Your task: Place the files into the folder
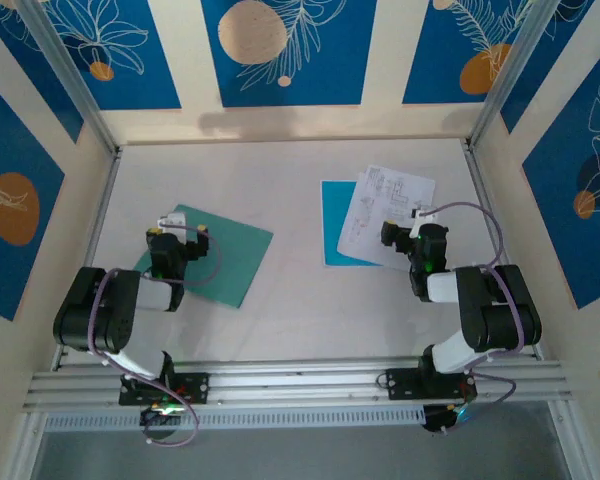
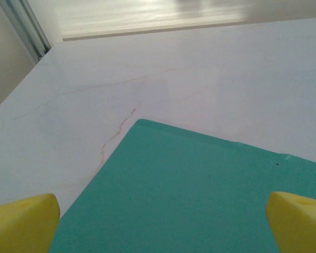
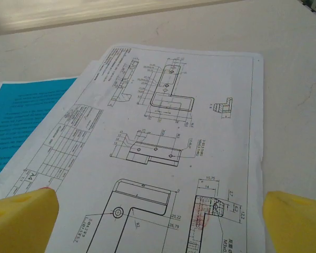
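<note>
Top external view: teal folder [image 1: 220, 255] flat on the table [image 1: 280, 180], left of centre, turned at an angle. Left gripper [image 1: 177, 232] above the folder's left corner, jaws spread wide, nothing held. To the right, well apart from the folder, the files: white sheet [image 1: 385, 212] of technical drawings, tilted, overlapping the right part of the blue sheet [image 1: 335, 235]. Right gripper [image 1: 408, 228] above the near edge of the white sheet, likewise wide open and empty.

Left wrist view: yellow fingertips [image 2: 21, 224] at both lower corners, far apart, with only folder [image 2: 200, 184] surface between them; one folder corner pointing away across the pale table [image 2: 200, 63]; contact with the folder not discernible.

Right wrist view: yellow fingertips [image 3: 21, 219] again at the lower corners, fully parted, white sheet [image 3: 163, 137] below and ahead; blue sheet [image 3: 21, 118] at left, faintly printed, its right edge tucked under the white one.
</note>
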Controlling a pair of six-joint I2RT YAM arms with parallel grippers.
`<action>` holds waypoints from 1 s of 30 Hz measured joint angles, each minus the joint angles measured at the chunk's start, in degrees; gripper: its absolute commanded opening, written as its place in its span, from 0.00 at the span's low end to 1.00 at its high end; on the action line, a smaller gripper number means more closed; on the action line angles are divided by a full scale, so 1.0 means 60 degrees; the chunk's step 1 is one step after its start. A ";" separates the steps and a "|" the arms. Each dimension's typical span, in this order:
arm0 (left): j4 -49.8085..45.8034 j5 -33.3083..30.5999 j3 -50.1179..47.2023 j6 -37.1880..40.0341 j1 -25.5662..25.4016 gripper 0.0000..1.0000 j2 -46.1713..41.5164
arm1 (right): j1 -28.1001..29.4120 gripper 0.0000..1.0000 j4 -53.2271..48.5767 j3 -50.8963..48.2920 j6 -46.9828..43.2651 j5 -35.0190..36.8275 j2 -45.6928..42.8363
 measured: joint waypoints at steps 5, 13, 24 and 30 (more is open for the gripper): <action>0.0004 0.0000 0.0000 0.0000 0.0000 1.00 0.0000 | 0.0000 0.99 0.0004 0.0000 0.0000 0.0000 0.0000; 0.0004 0.0000 0.0000 0.0000 0.0000 1.00 0.0000 | 0.0000 0.99 0.0004 0.0000 0.0000 0.0000 0.0000; 0.0444 0.0025 -0.0288 0.0000 0.0000 1.00 0.0000 | 0.0000 0.99 0.0011 0.0000 0.0000 0.0000 0.0000; 0.1497 -0.0051 -0.1093 0.0015 -0.0018 1.00 -0.0004 | 0.0138 0.99 0.0594 -0.0415 -0.0087 0.0073 -0.0171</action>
